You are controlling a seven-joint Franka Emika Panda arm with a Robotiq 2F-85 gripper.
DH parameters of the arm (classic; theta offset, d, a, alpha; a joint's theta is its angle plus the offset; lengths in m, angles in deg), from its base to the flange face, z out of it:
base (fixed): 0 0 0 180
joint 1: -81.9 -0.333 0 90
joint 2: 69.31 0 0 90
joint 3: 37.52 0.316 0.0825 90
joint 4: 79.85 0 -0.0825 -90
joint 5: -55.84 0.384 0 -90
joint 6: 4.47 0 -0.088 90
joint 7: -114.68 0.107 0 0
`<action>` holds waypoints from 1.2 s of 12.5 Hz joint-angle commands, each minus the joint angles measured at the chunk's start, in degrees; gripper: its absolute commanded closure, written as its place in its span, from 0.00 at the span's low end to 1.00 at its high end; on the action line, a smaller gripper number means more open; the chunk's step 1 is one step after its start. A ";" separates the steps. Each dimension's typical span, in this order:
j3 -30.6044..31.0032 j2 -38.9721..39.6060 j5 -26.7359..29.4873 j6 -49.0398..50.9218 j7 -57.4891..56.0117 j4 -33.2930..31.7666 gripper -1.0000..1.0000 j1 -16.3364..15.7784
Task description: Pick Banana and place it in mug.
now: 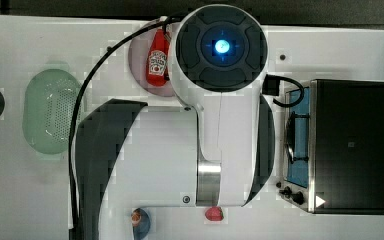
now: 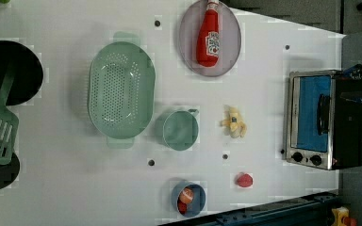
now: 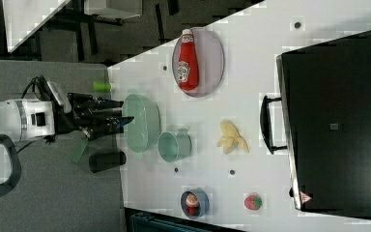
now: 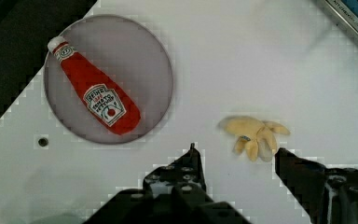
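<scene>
the banana (image 2: 234, 122) lies on the worktop (image 2: 264, 94) just right of the mug (image 2: 180, 130) in the left view, fingers (image 4: 189, 168) wide and empty.

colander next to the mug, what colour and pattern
The oval perforated plastic colander is pale green, dotted with small holes; clearest in the left view.

- The red ketchup bottle (image 4: 93, 99), lying on the round grey plate (image 4: 154, 70) near one edge of the worktop (image 4: 242, 60), has a white label reading "HEINZ" with "TOMATO KETCHUP" under it, above a small tomato picture; a second small label rings its neck, too small to read.
- The toaster oven (image 3: 338, 130), near another edge of the worktop, carries a small red-and-white triangular warning sign (image 3: 305, 197) at one corner of its dark top, and a tiny mark at the middle of that top that cannot be read.
</scene>
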 commanded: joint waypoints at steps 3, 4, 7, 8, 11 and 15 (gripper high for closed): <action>-1.28 -19.51 -2.66 10.54 2.15 -13.99 0.04 1.24; -1.27 -19.02 -2.66 9.32 1.83 -15.35 0.00 1.22; -1.21 -16.56 -2.66 1.20 -5.07 -20.90 0.00 1.10; -1.24 -15.39 -2.66 -2.54 -9.67 -23.02 0.00 1.11; -1.43 -10.74 -2.66 -13.67 -23.49 -29.24 0.00 1.11; -1.46 -2.77 -2.67 -27.98 -36.72 -34.85 0.00 1.12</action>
